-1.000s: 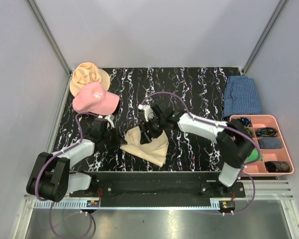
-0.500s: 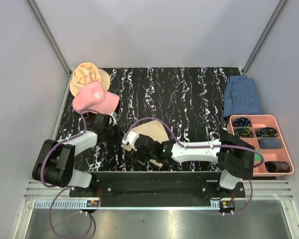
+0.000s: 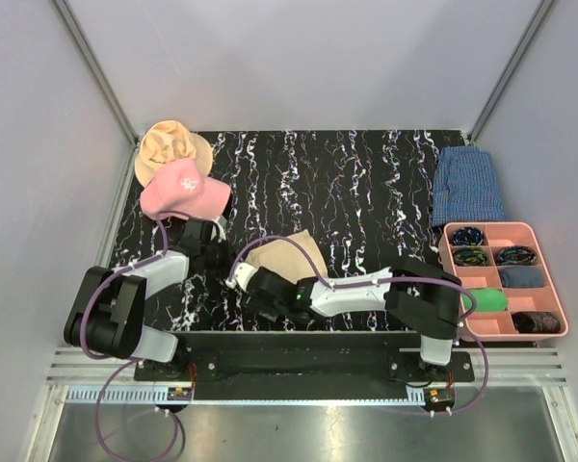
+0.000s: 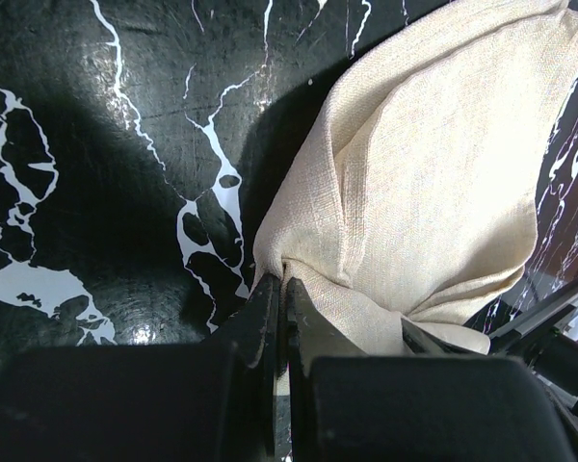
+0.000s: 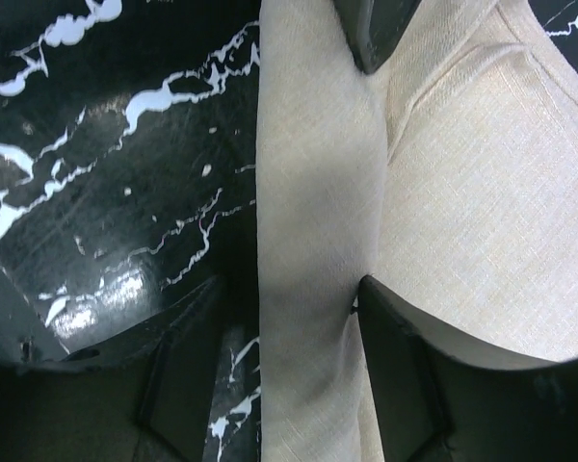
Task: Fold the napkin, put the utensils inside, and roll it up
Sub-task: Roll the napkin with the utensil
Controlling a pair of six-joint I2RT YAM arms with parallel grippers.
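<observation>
Rolling stage, judging by layout: napkin [image 3: 291,258] mostly flat in folded layers, w/ a thick rolled fold along its near side, near front edge of marble tabletop [image 3: 366,183], between the two arms, not yet fully rolled up. Left gripper [image 4: 280,289] pressed tight together, pinching a gathered bit of cloth at napkin's left side, creases fanning out from pinch pt. Right gripper [image 5: 289,289] astride a raised ridge of cloth on near side, fingers [image 5: 395,385] apart w/ fold between; can't tell whether squeezing or just straddling. No utensils made out in any view, so judged prob. already inside the cloth, & rolling begun. Pink cap [image 3: 183,191] and tan hat [image 3: 169,144] at far left, blue checked cloth [image 3: 467,185] and pink tray [image 3: 491,226] at right, all well apart from the work. Next, prob.: turn the thick fold on over the flat cloth to keep rolling, w/o dragging the napkin along. Needs firm grip both sides, low travel over tabletop, and care against fouling arm on arm, grippers being v. close together.
</observation>
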